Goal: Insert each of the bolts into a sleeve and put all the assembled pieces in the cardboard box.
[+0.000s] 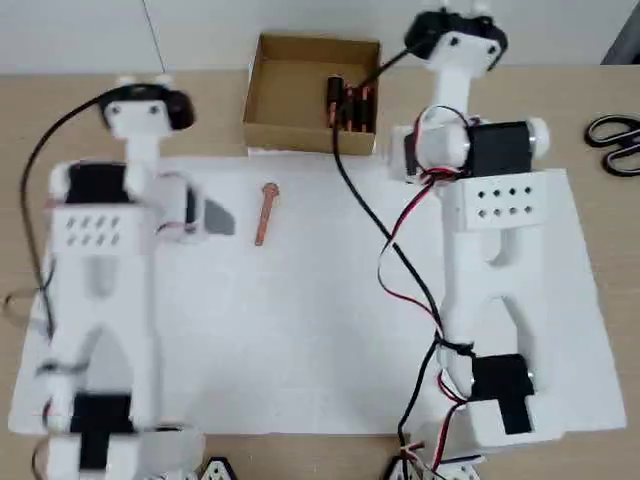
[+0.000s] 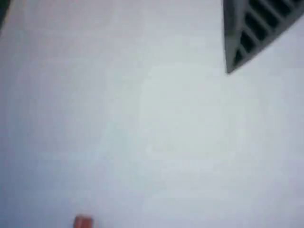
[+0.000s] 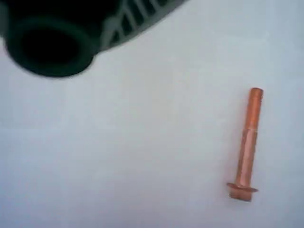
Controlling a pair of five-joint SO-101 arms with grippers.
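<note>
closest to the lens, a dark hollow sleeve (image 3: 52,47) sat pinched in the right gripper (image 1: 408,152), which looked narrow around it as far as i could judge, just off the front right corner of the cardboard box (image 1: 262,95). inside the box lay a small cluster of assembled pieces (image 1: 348,105), copper bolts in black sleeves; their exact count was too hard to make out. 1 bare bolt (image 1: 266,212) lay flat on the white mat (image 1: 300,330) a little in front of the box. the left gripper (image 1: 210,216) hung beside that bolt, out past the box's front left corner; whether it was wide or narrow i could not tell. by my reading, most of the job looked done: 1 bolt was left to be picked up, pushed into the held sleeve and dropped in the box.
</note>
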